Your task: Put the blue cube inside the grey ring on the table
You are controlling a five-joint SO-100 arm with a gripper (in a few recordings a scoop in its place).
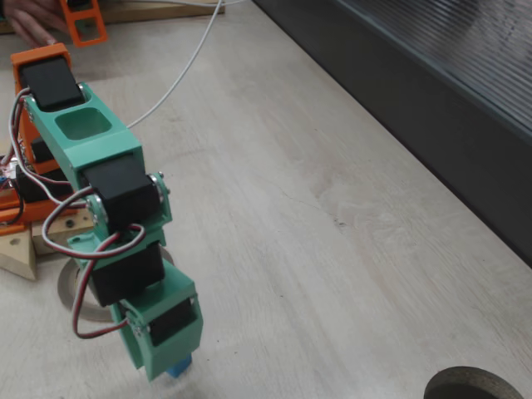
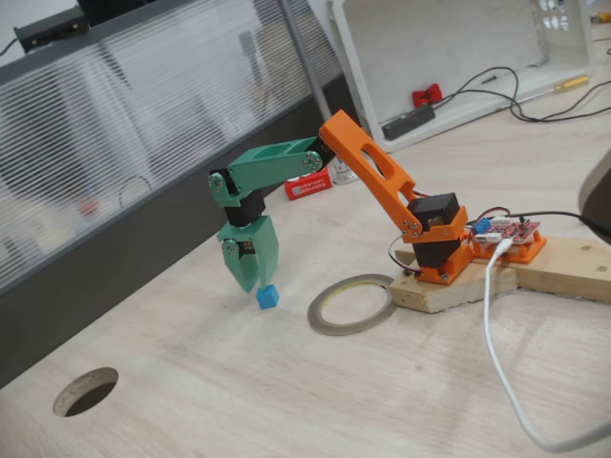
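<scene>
The blue cube [image 2: 267,297] is low over the pale table [image 2: 315,401], a short way left of the grey ring [image 2: 351,303]. My green gripper [image 2: 250,284] points straight down, with its tip against the cube's left upper edge. The fingers are slightly open, and I cannot tell whether they pinch the cube. From above, the cube [image 1: 179,368] peeks out under the gripper [image 1: 160,359]. The ring [image 1: 68,291] lies flat beside the arm's wooden base, mostly hidden behind the arm.
A dark ribbed panel [image 1: 432,91] runs along the table's far side. There is a round hole [image 2: 86,391] in the table left of the gripper. A white cable [image 2: 496,353] trails from the base, which is mounted on a wooden block [image 2: 496,277].
</scene>
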